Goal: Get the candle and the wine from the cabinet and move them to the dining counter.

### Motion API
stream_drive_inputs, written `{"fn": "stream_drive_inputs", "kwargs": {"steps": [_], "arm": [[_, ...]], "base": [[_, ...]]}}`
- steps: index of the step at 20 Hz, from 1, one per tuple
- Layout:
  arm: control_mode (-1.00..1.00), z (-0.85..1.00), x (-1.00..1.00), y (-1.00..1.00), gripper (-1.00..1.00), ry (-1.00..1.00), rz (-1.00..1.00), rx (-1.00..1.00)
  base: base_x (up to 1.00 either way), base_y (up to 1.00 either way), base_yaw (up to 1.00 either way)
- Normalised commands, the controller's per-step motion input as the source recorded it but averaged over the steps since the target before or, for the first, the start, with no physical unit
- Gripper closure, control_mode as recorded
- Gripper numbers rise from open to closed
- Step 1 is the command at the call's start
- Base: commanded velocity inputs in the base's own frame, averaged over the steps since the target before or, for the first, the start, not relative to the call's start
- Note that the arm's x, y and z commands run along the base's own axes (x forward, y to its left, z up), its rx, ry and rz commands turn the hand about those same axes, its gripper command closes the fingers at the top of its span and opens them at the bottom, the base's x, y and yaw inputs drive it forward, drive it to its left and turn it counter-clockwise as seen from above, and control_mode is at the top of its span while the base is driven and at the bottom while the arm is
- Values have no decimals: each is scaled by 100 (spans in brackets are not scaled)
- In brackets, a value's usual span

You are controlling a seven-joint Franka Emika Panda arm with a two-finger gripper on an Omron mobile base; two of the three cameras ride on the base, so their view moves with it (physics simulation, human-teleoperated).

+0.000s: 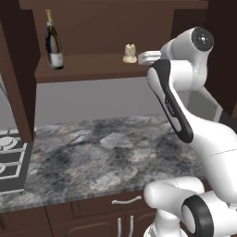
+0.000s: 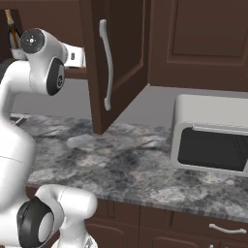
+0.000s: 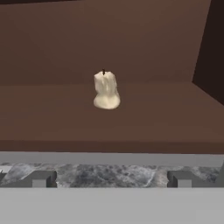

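The cabinet [image 1: 92,67] stands open, and on its shelf are the candle [image 1: 130,53], small and cream, and the wine [image 1: 54,41], a tall dark bottle far to the candle's left. In the hand view the candle [image 3: 106,90] stands upright on the brown shelf [image 3: 157,118], straight ahead of my gripper [image 3: 111,180]. The gripper is open with nothing between its fingertips [image 3: 41,179] and sits short of the shelf's front edge. My hand [image 1: 147,57] hovers just right of the candle at shelf height. The wine's neck [image 2: 9,22] peeks from behind the arm. The dining counter is out of view.
The open cabinet door [image 2: 116,63] with its silver bar handle hangs right of the hand. Below lies a marbled counter [image 1: 106,152] with a stove [image 1: 9,159] at its left end. A white microwave [image 2: 213,138] sits on the counter to the right.
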Motion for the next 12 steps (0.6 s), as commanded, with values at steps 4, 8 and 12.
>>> {"fn": "stream_drive_inputs", "kwargs": {"steps": [4, 8, 12], "arm": [[-100, 0, 11, 1, -100, 5, 0, 0], [-100, -2, 6, 0, -100, 3, 1, 0], [-100, 0, 4, 0, -100, 3, 2, 0]], "base": [[0, 0, 0], [0, 0, 0], [0, 0, 0]]}}
